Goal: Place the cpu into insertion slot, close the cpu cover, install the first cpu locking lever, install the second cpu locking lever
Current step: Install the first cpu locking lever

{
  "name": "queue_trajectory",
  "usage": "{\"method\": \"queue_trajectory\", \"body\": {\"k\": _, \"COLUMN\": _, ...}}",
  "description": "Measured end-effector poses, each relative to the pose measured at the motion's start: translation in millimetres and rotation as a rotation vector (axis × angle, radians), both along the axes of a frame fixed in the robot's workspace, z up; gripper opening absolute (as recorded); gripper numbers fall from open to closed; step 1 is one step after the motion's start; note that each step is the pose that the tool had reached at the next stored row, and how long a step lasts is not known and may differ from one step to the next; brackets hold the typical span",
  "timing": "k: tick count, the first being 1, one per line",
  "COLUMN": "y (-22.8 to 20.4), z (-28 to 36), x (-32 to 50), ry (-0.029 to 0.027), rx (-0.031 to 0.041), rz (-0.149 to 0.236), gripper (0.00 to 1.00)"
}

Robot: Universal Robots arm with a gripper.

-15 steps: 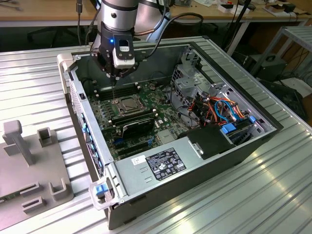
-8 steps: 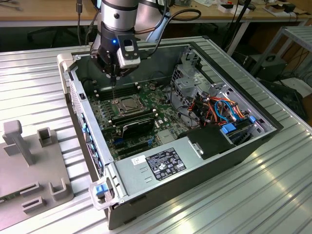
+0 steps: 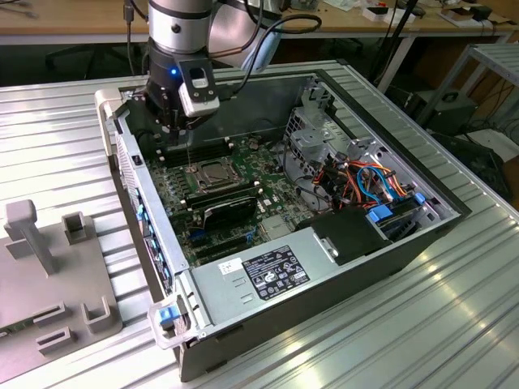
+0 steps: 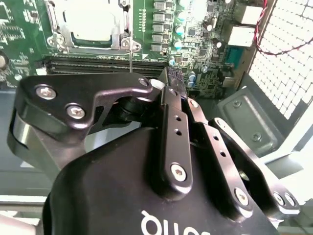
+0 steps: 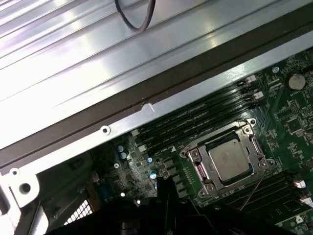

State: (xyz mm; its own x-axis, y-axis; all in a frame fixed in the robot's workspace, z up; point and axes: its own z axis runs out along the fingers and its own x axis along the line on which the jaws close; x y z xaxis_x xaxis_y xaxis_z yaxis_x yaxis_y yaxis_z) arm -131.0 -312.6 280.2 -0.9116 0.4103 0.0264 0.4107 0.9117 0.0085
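Exterior view, left of centre: cpu (image 3: 212, 173) seated under its cover (image 3: 195, 177), upright locking lever (image 3: 190, 154) just beside it, my fingers (image 3: 178, 123) above, seemingly closed on nothing; I'd press that thin wire down slowly, guarding against sideways slip.

On my feed the cpu (image 4: 93, 19) is washed out and cut by the second wrist view's edge, and the gripper (image 4: 168, 81) hides most of the motherboard (image 4: 205, 29) past the memory slots (image 4: 88, 66). In the exterior view I can't tell whether the small cpu cover (image 3: 212, 173) is latched.
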Motion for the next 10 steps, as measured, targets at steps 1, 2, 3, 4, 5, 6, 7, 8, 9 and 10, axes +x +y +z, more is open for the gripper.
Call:
{"method": "queue_trajectory", "body": {"k": 1, "y": 0.1, "z": -0.2, "x": 0.0, "ry": 0.0000, "rx": 0.0003, "rz": 0.016, "gripper": 0.11}}
{"method": "queue_trajectory", "body": {"k": 2, "y": 0.1, "z": -0.5, "x": 0.0, "ry": 0.0000, "rx": 0.0006, "rz": 0.038, "gripper": 0.11}}
{"method": "queue_trajectory", "body": {"k": 3, "y": 0.2, "z": -0.7, "x": 0.0, "ry": 0.0000, "rx": 0.0006, "rz": 0.054, "gripper": 0.11}}
{"method": "queue_trajectory", "body": {"k": 4, "y": 0.5, "z": -1.2, "x": -0.1, "ry": 0.0001, "rx": 0.0007, "rz": 0.073, "gripper": 0.11}}
{"method": "queue_trajectory", "body": {"k": 5, "y": 1.5, "z": -1.6, "x": -0.1, "ry": -0.0001, "rx": 0.0006, "rz": 0.081, "gripper": 0.11}}
{"method": "queue_trajectory", "body": {"k": 6, "y": 4.0, "z": -2.2, "x": 0.0, "ry": -0.0008, "rx": -0.0019, "rz": 0.089, "gripper": 0.11}}
{"method": "queue_trajectory", "body": {"k": 7, "y": 5.3, "z": -2.6, "x": 0.0, "ry": -0.0019, "rx": -0.0037, "rz": 0.095, "gripper": 0.11}}
{"method": "queue_trajectory", "body": {"k": 8, "y": 5.6, "z": -3.0, "x": 0.0, "ry": -0.0021, "rx": -0.0037, "rz": 0.121, "gripper": 0.11}}
{"method": "queue_trajectory", "body": {"k": 9, "y": 5.7, "z": -3.2, "x": 0.0, "ry": -0.0021, "rx": -0.0037, "rz": 0.154, "gripper": 0.11}}
{"method": "queue_trajectory", "body": {"k": 10, "y": 5.7, "z": -3.3, "x": 0.0, "ry": -0.0020, "rx": -0.0038, "rz": 0.182, "gripper": 0.11}}
